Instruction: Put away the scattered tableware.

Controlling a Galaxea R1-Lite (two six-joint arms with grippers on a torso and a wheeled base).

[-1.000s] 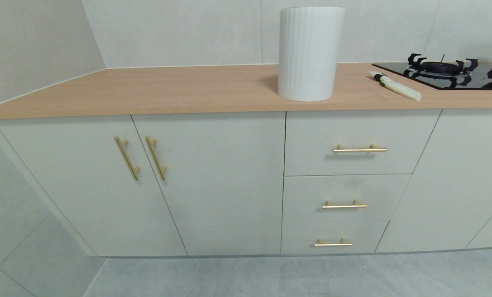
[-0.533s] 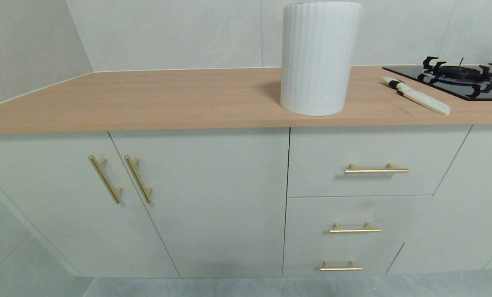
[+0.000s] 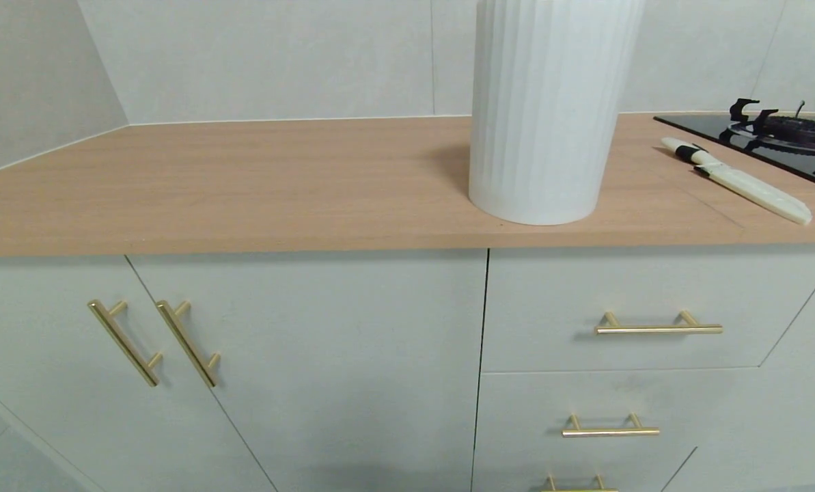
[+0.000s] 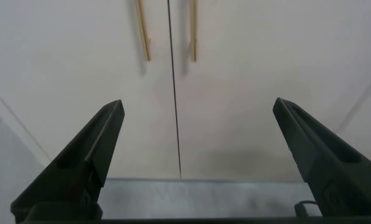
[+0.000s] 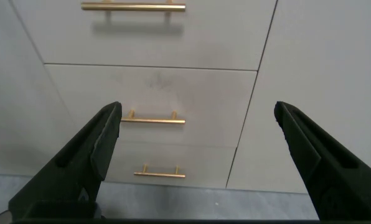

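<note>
While your left gripper (image 4: 198, 107) faces the cupboard doors (image 4: 248, 93) with fingers wide, the desk (image 3: 243, 184) carries a white holder (image 3: 544, 116), then the knife (image 3: 735, 181) beside the hob (image 3: 783, 137). Your right gripper (image 5: 198, 109), fingers wide, faces the drawers (image 5: 154, 93). Raised carelessly, either may hit the desk edge or knock the knife off.

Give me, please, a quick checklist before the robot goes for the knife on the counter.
1. Knife lying free on the countertop: ok.
2. White ribbed container upright, apart from knife: ok.
3. Container's top open: cannot tell, cropped.
4. Left gripper open, empty: ok.
5. Right gripper open, empty: ok.
6. Grippers at counter height: not ok, both below it.
</note>
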